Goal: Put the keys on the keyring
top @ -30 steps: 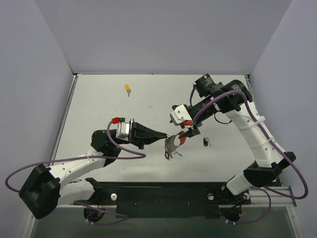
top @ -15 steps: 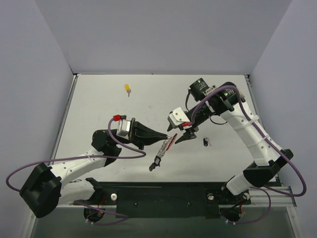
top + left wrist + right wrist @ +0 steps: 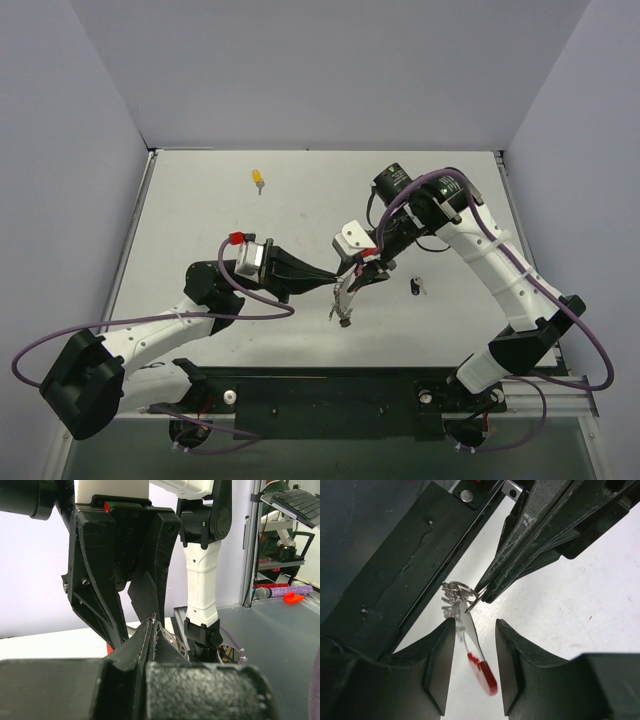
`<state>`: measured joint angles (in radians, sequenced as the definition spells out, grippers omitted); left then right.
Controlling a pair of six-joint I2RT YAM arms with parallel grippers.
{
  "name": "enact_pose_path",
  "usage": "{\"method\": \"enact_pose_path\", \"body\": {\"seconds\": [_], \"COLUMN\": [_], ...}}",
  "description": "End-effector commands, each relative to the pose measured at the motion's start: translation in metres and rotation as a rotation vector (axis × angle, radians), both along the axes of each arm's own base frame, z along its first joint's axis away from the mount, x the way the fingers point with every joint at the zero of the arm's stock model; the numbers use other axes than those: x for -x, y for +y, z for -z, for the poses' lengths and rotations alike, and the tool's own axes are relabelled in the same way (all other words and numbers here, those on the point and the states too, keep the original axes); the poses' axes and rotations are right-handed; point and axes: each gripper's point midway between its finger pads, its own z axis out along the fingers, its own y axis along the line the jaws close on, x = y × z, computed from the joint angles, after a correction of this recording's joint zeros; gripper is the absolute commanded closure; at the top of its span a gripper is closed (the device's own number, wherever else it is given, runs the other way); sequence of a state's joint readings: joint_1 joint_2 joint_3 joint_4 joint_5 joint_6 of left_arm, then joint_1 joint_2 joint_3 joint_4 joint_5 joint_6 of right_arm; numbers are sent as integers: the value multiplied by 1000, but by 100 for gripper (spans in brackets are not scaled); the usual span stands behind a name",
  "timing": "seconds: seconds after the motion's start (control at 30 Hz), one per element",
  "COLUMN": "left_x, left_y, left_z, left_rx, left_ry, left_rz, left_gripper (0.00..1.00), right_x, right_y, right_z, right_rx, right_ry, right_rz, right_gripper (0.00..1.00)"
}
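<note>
No writing, label, brand, number or sign can be read in any view. The keyboard (image 3: 299,500), far up and to the right of the left pincer (image 3: 152,625), shows keys too small and blurred to make out any letters. The black housings and white covers behind the right pincer (image 3: 364,272) carry no legible markings.
</note>
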<state>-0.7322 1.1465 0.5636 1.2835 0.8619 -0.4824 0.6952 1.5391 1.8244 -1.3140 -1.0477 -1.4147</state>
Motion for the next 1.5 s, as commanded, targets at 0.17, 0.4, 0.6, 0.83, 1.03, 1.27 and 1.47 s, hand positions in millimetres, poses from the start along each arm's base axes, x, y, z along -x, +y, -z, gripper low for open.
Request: {"method": "enact_pose_path", "body": {"seconds": [0.17,0.4,0.6,0.83,1.03,1.27,1.47], "left_x": [12,14,14,14,17,21,17], "left_y": [11,11,10,7,6,5,4], "left_z": [-31,-31,-27,-21,-20,-11,7], "left_rx": [93,89,80,54,30,-74,-203], "left_ry": [-123,-120,-108,-100,-117,-195,-268], "left_rz": [6,16,25,39,58,74,50], "left_gripper": [100,100,100,100,100,100,100], "right_x": [49,50,51,52,55,60,66], "right_y": [-34,-32,-32,-31,-31,-26,-21], "right_z": [6,6,3,1,4,7,12], "right_rx": [141,141,141,138,151,173,199], "right_ry": [213,221,224,229,247,342,409], "right_rz": [-18,-19,-17,-11,-15,5,4], "right_gripper": [75,93,100,100,100,100,100]}}
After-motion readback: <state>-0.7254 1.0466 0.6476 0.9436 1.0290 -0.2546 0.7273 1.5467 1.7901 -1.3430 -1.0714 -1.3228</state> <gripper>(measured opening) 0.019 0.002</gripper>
